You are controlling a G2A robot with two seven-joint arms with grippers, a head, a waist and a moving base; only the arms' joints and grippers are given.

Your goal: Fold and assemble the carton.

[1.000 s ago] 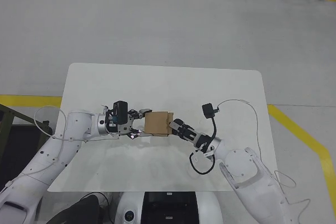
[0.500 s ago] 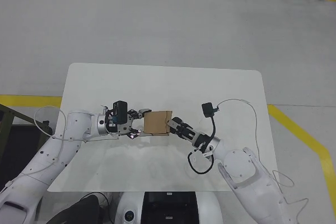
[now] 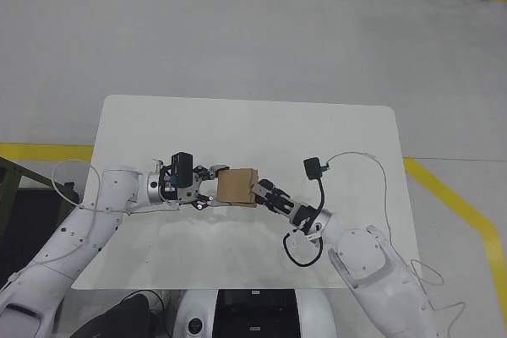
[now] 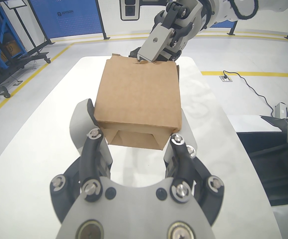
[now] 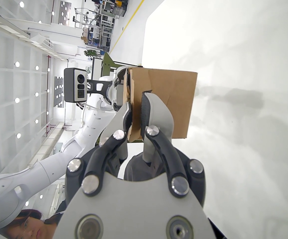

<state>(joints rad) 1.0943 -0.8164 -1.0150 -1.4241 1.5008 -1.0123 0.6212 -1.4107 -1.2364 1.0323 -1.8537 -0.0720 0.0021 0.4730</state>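
A brown cardboard carton [image 3: 237, 186] is held between both grippers over the middle of the white table [image 3: 321, 127]. In the left wrist view the carton [image 4: 139, 93] shows its open end with inner flaps folded in. My left gripper [image 4: 137, 113] straddles that end, one finger pressed against each side wall. At the opposite end my right gripper [image 5: 136, 103] is shut on the carton's [image 5: 173, 100] edge wall, one finger inside and one outside. From above, the left gripper [image 3: 213, 187] and the right gripper [image 3: 258, 191] face each other across the carton.
The tabletop stretches bare toward its far edge [image 3: 253, 100] and its right corner. A thin white cable [image 3: 380, 177] from the right arm loops over the table's right half. Yellow floor tape [image 3: 456, 203] runs beside the table.
The right arm has drawn slightly toward the left arm, pushing the carton's held end a little that way. The left gripper has kept still.
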